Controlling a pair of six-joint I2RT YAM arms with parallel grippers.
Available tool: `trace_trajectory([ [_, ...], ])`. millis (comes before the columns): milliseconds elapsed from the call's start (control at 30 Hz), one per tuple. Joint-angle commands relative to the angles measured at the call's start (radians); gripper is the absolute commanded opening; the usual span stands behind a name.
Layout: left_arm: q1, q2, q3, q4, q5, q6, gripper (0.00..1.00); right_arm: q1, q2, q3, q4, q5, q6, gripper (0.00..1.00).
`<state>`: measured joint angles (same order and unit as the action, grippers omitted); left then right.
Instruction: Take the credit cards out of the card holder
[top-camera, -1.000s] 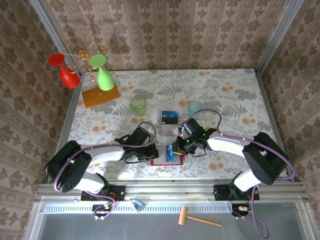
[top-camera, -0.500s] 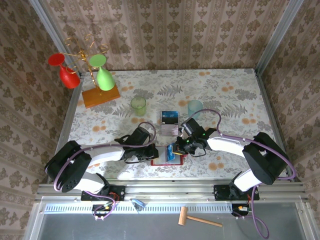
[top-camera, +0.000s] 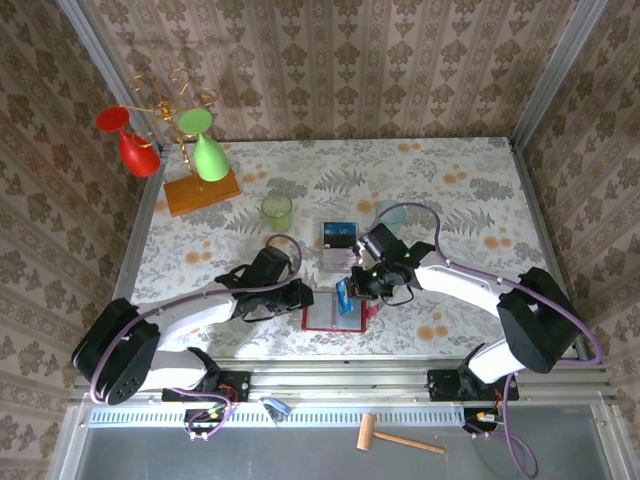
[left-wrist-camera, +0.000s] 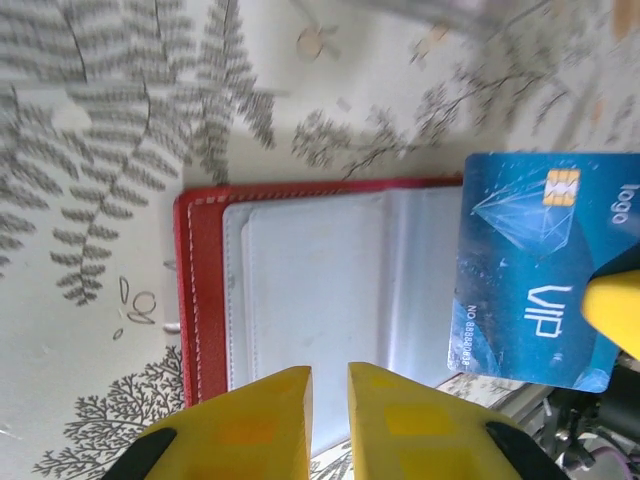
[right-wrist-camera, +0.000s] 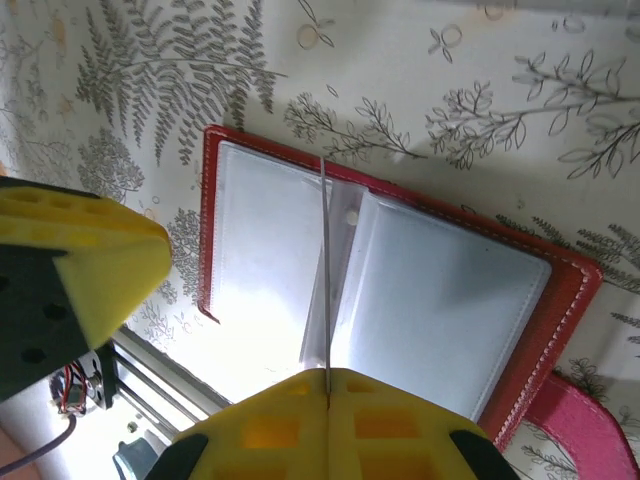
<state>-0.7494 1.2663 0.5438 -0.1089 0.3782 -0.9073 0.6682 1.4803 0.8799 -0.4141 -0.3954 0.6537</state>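
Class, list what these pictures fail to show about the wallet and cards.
Left wrist: blue card hides card holder pockets behind it; left claw's own fingers hide its grip.
Right wrist: that card edge-on in right claw, face unseen.
Top: table cards' print too small.

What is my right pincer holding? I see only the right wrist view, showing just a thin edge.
Observer: Your right pincer grips a dark blue rectangular plastic card; the left wrist view shows "VIP" on it.
Operator: Is it out of the pocket?
Observer: Yes, its face is in front of the clear pockets of the red folding wallet, not inside one.
Operator: Other cards out?
Observer: Top view: a bluish card and a pale pink-white card lie together beyond the wallet.
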Motion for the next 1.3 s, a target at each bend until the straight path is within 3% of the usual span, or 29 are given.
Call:
trace_trajectory([
  [0,0.041,-0.056,0.022,-0.037,-0.012,0.068,0.18,-0.014,-0.03,0.067,-0.118,0.039,-0.182,0.03],
  [333,0.181,-0.19,-0.001,-0.094,0.0,0.172,0.2,-0.039,0.021,0.275,-0.384,0.141,-0.656,0.0],
  [667,0.223,-0.278,-0.023,-0.08,-0.009,0.165,0.22,-0.041,0.084,0.446,-0.528,0.18,-1.167,0.0],
  [1267,0.232,-0.266,-0.021,-0.055,-0.016,0.135,0.23,-0.139,0.456,0.966,-0.798,0.203,-1.434,0.0],
])
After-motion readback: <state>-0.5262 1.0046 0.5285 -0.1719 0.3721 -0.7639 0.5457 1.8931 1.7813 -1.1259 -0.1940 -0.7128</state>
